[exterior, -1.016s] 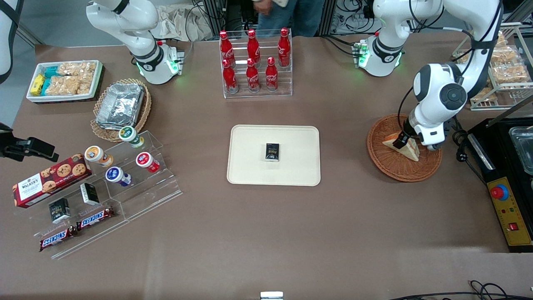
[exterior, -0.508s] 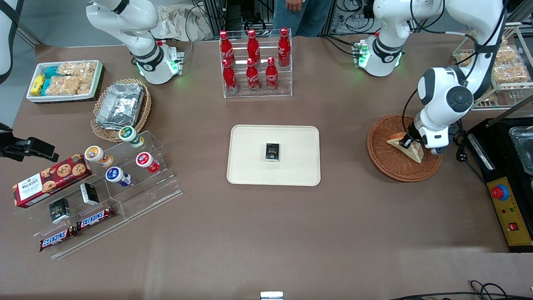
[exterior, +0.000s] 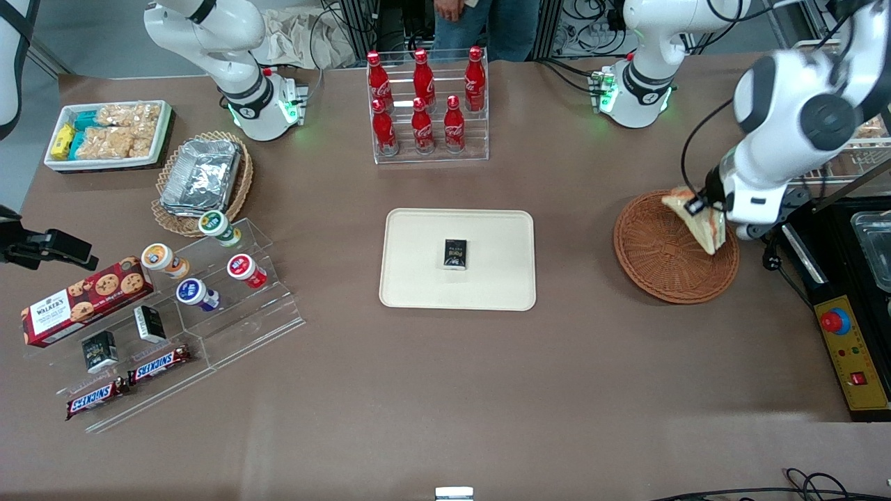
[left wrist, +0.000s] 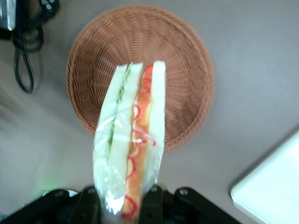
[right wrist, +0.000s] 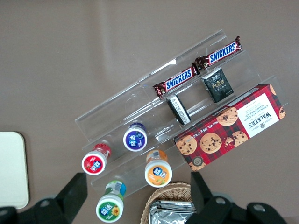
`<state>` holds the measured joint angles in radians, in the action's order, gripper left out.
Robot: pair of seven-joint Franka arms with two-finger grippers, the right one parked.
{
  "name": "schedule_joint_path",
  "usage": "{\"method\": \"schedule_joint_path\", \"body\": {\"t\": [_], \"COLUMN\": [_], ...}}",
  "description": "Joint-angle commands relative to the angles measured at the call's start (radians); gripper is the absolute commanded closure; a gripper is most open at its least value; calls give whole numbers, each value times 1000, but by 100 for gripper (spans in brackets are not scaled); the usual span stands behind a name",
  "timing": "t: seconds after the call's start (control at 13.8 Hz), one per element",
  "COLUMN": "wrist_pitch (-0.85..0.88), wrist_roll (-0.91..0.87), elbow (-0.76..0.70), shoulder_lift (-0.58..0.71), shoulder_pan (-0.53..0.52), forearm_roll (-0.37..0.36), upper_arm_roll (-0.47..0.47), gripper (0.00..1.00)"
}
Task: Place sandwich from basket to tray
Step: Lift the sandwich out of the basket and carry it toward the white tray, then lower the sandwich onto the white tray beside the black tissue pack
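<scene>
1. The left arm's gripper (exterior: 698, 207) sits in the right part of the front view, above the rim of the basket (exterior: 661, 275) on the side farther from the camera. Its fingers are clamped onto the sandwich (exterior: 703, 221), which hangs in the air over the basket rather than lying in it.
2. Hard to make out: in the front view the white wrist covers most of the gripper, so only one dark finger against the bread shows. In the wrist view the gripper (left wrist: 125, 207) is cut off by the frame edge, so you only get the two finger stubs (left wrist: 89, 200) on either side of the wedge's wide end.
3. The wrist view gives what the front one doesn't: the sandwich (left wrist: 133, 135) is in clear plastic wrap, edge-on, with a green layer on one side and orange-red filling on the other. The round brown wicker basket (left wrist: 187, 51) below it has nothing in it, and a corner of the cream tray (left wrist: 273, 191) pokes in.
4. The front view gives the layout: the tray (exterior: 418, 278) is at frame centre, well apart from the basket, with a small dark box (exterior: 455, 253) lying in the middle of it.
5. The right wrist view mainly catches the acrylic stand (right wrist: 154, 100) with two Snickers bars (right wrist: 198, 70), yoghurt cups (right wrist: 135, 139) and a Walkers cookie box (right wrist: 231, 126); sandwich and its basket aren't in it.
</scene>
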<state>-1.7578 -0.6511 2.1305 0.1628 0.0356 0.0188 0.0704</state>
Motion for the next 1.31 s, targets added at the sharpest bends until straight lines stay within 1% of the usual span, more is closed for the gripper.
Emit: {"method": "schedule_joint_path", "body": {"t": [0.0,0.07,0.15,0.36,0.44,0.73,0.8,1.09,1.23], "wrist_pitch": [132,135,135,106,77,-34,-61,-114,-181], "wrist_roll": [118,204,241,248,248,229,208,137,107], "elbow": [-190,-199,-205,-244,-241,-228,-218,-207,-146], "shoulder_lift": [-55,-39,-32,-48,-52,-92,-97,-129,-152], "shoulder_pan": [27,44,67,145,151,152,152,152,153], "forearm_roll": [53,59,67,69,69,70,72,72,55], "upper_arm_roll": [0,3,8,67,100,290,317,373,387], "gripper": [100,100,100,100,100,100,100,100,100]}}
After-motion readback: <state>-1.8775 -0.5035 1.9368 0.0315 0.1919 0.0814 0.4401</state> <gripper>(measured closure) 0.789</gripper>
